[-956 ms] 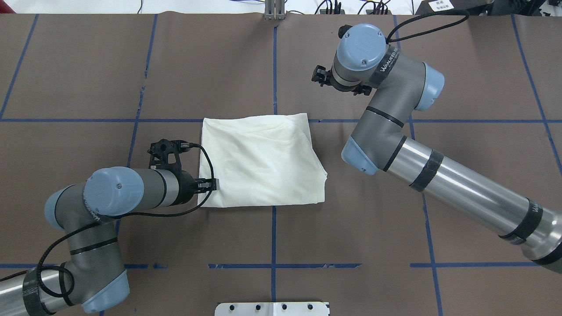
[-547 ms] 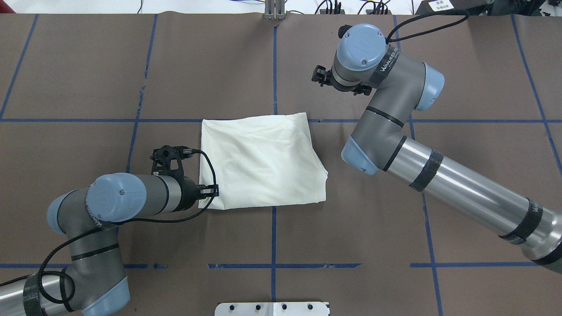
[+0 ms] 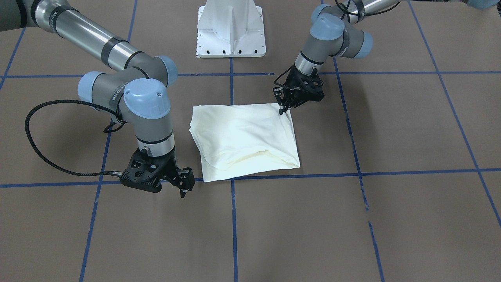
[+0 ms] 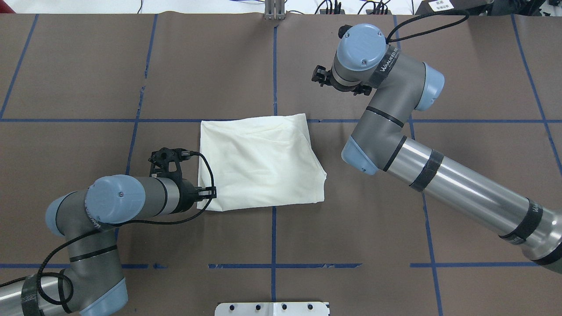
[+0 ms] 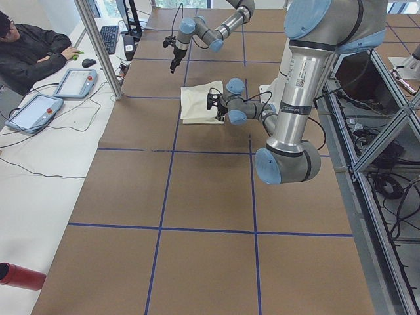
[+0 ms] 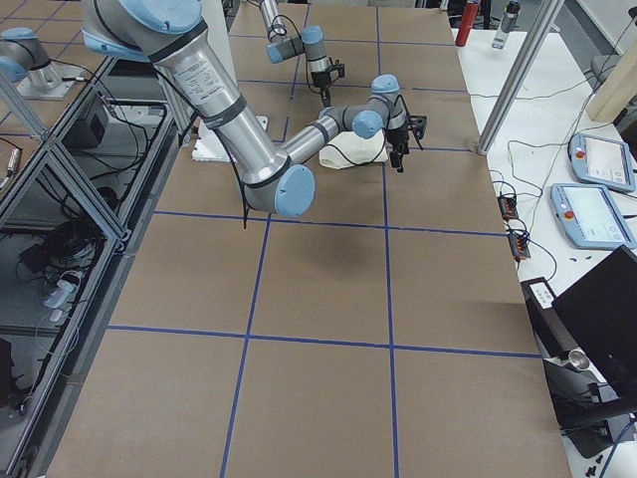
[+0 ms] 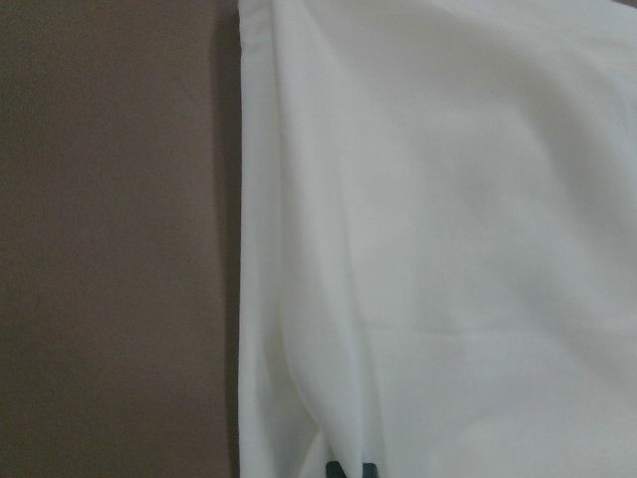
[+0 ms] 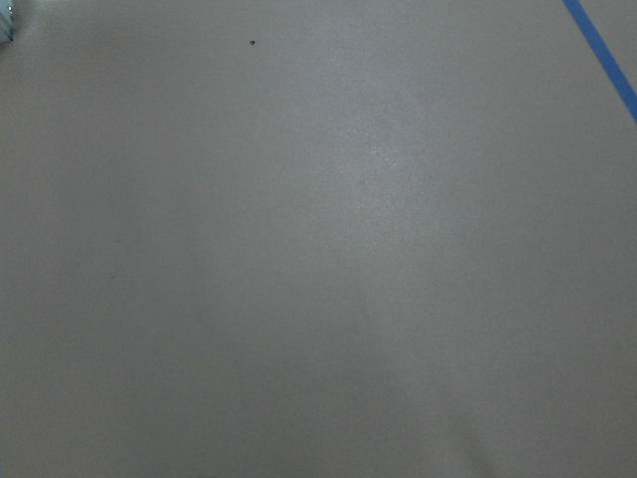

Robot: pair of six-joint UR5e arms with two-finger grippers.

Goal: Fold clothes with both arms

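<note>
Where the folded shirt [image 4: 261,162] lies near the middle of the table [image 4: 88,66], showing only plain cream cloth, the left claw [image 4: 213,192] sits nearest the robot. It is pinched onto the shirt's near left corner, its fingers almost together and the fabric creasing toward them. Past the shirt's far right corner, the right claw [image 3: 187,186] hangs with fingers spread, gripping nothing and clear of the cloth.

My overhead looks down from behind the base [image 4: 272,308]; my front view faces it. Both share the shirt [image 4: 259,162]. Wrist cameras sit close above the counter [image 8: 318,239].
</note>
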